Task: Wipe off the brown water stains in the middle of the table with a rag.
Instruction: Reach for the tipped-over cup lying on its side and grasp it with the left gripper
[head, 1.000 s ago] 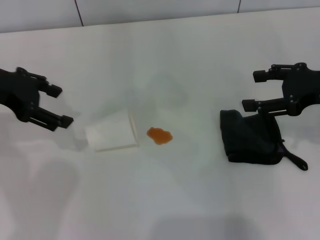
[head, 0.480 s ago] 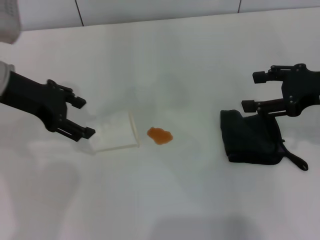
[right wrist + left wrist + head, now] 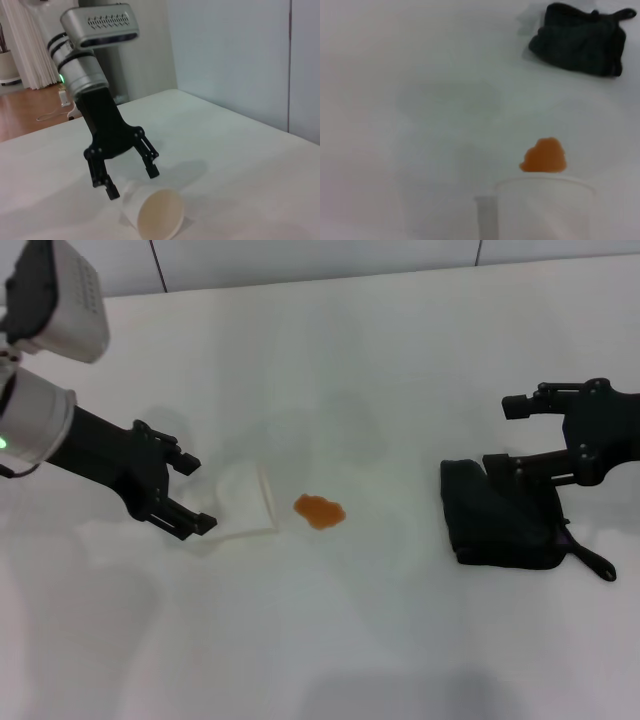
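On the white table [image 3: 400,350], our left arm reaches in low from the left, its left gripper [image 3: 190,495] spread wide around the closed end of a tipped white cup [image 3: 245,502]. Our right gripper [image 3: 505,435] hovers with fingers parted just above the black rag [image 3: 505,515] on the right. The brown water stain lies mid-table, just beside the cup's mouth and well apart from the rag.

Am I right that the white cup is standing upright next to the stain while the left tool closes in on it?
Not quite: the white paper cup lies on its side, as the right wrist view shows. It is beside the brown stain, with the open left tool at it.
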Controlling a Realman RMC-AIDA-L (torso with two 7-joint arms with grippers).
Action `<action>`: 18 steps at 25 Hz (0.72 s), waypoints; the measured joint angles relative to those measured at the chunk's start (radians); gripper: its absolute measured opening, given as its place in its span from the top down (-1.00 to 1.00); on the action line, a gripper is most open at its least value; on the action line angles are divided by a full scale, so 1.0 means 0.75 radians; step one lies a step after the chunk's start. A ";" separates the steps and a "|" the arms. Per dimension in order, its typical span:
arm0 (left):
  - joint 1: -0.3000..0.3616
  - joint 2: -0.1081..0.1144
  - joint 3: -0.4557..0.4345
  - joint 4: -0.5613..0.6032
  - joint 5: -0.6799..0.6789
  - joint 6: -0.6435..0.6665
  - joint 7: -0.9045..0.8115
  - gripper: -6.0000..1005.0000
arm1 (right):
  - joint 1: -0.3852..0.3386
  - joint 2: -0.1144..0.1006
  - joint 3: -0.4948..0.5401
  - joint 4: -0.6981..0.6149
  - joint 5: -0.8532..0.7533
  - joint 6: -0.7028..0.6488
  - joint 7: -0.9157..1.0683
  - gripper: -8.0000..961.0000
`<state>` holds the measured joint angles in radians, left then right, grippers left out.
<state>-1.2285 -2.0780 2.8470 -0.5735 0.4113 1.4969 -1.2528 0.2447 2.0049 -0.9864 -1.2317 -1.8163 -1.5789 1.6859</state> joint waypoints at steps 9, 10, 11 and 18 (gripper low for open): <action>0.007 0.000 0.000 0.144 0.042 -0.164 0.007 -0.68 | 0.003 0.002 -0.002 0.004 0.000 -0.001 0.011 -0.78; 0.007 0.000 0.000 0.159 0.048 -0.178 0.007 -0.67 | 0.003 0.002 -0.005 0.004 0.000 0.000 0.015 -0.78; 0.007 0.000 0.000 0.175 0.058 -0.195 0.007 -0.67 | 0.003 0.002 -0.008 0.004 0.000 0.001 0.018 -0.78; 0.010 -0.001 0.000 0.249 0.085 -0.274 0.008 -0.65 | 0.003 0.002 -0.012 0.004 -0.003 0.005 0.027 -0.78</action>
<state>-1.2210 -2.0791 2.8470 -0.3869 0.4754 1.2918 -1.2471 0.2470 2.0064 -0.9956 -1.2286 -1.8185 -1.5752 1.7062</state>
